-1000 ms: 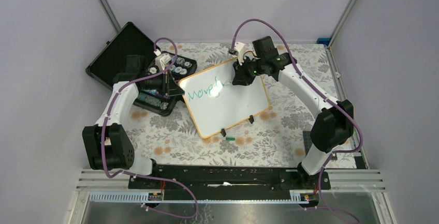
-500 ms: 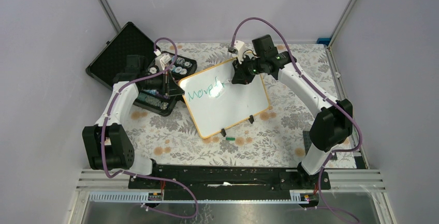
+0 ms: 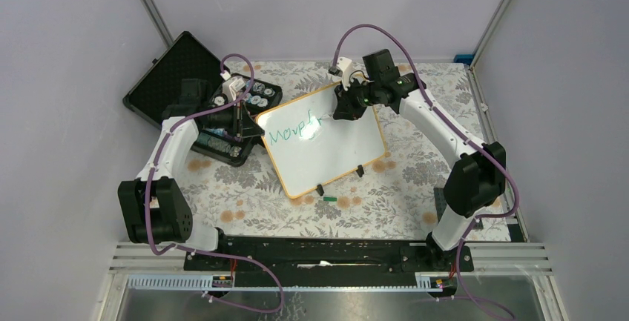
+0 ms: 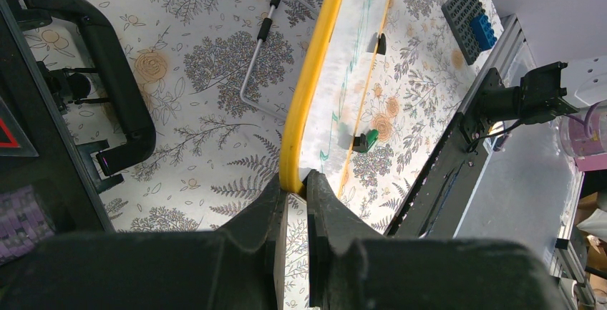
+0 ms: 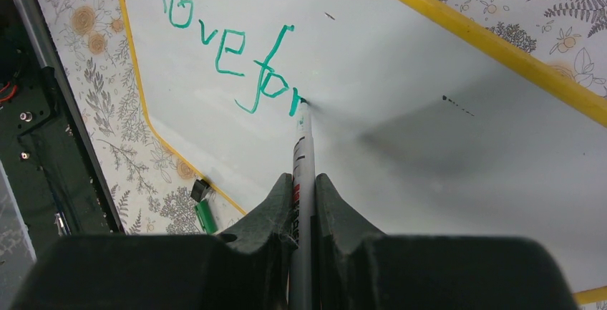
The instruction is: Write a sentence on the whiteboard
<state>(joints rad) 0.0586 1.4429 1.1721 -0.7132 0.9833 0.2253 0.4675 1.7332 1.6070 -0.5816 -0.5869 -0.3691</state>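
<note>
Whiteboard sits askew on the tabletop, its far corner hidden beneath the right pincer in the top view, and the sentence reads "Move for", the last stroke covered by the marker tip. The left pincer is clamped on the board's yellow left rim; the right pincer grips the marker, tip touching the board just beside the writing. The left arm and right arm reach forward, elbows out, wrists turned inward.

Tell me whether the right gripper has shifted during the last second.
Yes, slightly. In the top view the right gripper, shut on the marker, has crept rightward along the whiteboard, which stays put, and the green writing ends further right.
</note>
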